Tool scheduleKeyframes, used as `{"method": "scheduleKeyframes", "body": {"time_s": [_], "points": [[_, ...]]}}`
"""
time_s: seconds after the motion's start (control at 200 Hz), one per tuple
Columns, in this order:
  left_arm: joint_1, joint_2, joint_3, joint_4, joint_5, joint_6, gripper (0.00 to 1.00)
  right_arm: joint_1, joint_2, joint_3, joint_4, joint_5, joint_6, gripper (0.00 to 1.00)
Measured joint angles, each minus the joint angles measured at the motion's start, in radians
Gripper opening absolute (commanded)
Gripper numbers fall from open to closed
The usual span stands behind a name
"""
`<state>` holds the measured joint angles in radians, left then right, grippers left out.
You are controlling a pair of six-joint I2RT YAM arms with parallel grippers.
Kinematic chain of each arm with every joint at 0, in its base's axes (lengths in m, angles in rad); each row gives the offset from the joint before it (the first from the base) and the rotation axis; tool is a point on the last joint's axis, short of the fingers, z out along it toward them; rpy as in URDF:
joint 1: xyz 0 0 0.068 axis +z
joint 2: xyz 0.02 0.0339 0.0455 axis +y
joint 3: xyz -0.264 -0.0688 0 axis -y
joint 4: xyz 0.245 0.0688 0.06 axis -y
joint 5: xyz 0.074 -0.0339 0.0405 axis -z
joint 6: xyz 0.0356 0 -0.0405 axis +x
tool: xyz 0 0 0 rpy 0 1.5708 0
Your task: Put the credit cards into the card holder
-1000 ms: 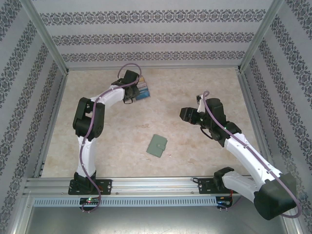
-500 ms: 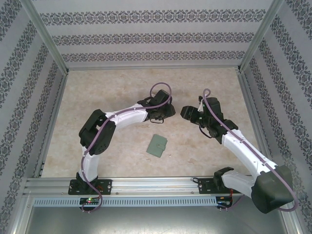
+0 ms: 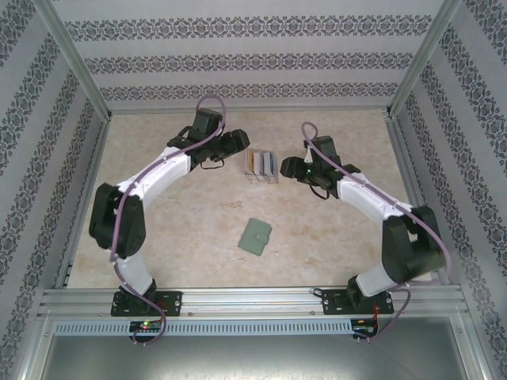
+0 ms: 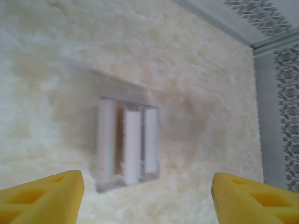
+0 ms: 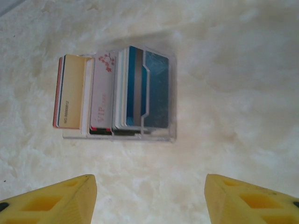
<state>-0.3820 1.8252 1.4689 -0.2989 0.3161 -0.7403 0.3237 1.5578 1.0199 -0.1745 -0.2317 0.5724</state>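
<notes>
Cards: your credit cards [image 5: 112,88], thin glossy rectangles, stand on edge in a clear plastic rack [image 5: 117,135].
Holder: the flat sage-green card holder [image 3: 256,236] lies nearer you on the mottled table [image 3: 174,229], with open room around it.
Grippers: the left gripper [image 4: 147,196] and right gripper [image 5: 150,198] flank the rack, both spread wide and empty.
Change: a second ago your left gripper carried the rack.

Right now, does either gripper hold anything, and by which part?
Nothing is held. The left gripper and the right gripper both stand open, short of the clear rack with the credit cards.
</notes>
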Motion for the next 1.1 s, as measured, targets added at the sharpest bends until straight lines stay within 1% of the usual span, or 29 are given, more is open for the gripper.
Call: {"method": "scheduleKeyframes", "body": {"time_s": [0.065, 0.21, 0.32, 0.405, 0.445, 0.565, 0.63, 0.699, 0.799, 0.884, 0.989, 1.099], "points": [[0.024, 0.086, 0.039, -0.014, 0.035, 0.030, 0.75, -0.008, 0.082, 0.056, 0.018, -0.042, 0.000, 0.64], [0.020, 0.238, 0.138, -0.056, 0.083, 0.084, 0.78, -0.042, 0.254, 0.170, 0.042, -0.146, 0.021, 0.66], [0.016, 0.277, 0.164, -0.063, 0.103, 0.107, 0.78, -0.060, 0.342, 0.216, 0.070, -0.225, 0.044, 0.70], [0.016, 0.283, 0.164, -0.064, 0.114, 0.118, 0.73, -0.065, 0.359, 0.217, 0.078, -0.266, 0.051, 0.71], [0.016, 0.286, 0.164, -0.064, 0.123, 0.127, 0.70, -0.065, 0.358, 0.217, 0.082, -0.280, 0.050, 0.70], [0.008, 0.301, 0.171, -0.079, 0.119, 0.149, 0.67, -0.071, 0.332, 0.182, 0.138, -0.285, 0.052, 0.71], [-0.005, 0.313, 0.179, -0.095, 0.110, 0.166, 0.63, -0.080, 0.271, 0.110, 0.165, -0.271, 0.051, 0.71], [-0.023, 0.322, 0.185, -0.109, 0.101, 0.177, 0.55, -0.089, 0.196, 0.050, 0.164, -0.243, 0.045, 0.71], [-0.042, 0.322, 0.200, -0.117, 0.080, 0.188, 0.49, -0.099, 0.113, 0.016, 0.168, -0.207, 0.028, 0.71], [-0.055, 0.321, 0.206, -0.127, 0.056, 0.192, 0.46, -0.099, 0.056, -0.007, 0.172, -0.188, 0.022, 0.71], [-0.063, 0.313, 0.203, -0.132, 0.040, 0.190, 0.43, -0.099, 0.030, -0.020, 0.170, -0.176, 0.016, 0.71], [-0.074, 0.282, 0.163, -0.133, 0.032, 0.179, 0.37, -0.099, 0.020, -0.040, 0.169, -0.171, 0.015, 0.70]]}}
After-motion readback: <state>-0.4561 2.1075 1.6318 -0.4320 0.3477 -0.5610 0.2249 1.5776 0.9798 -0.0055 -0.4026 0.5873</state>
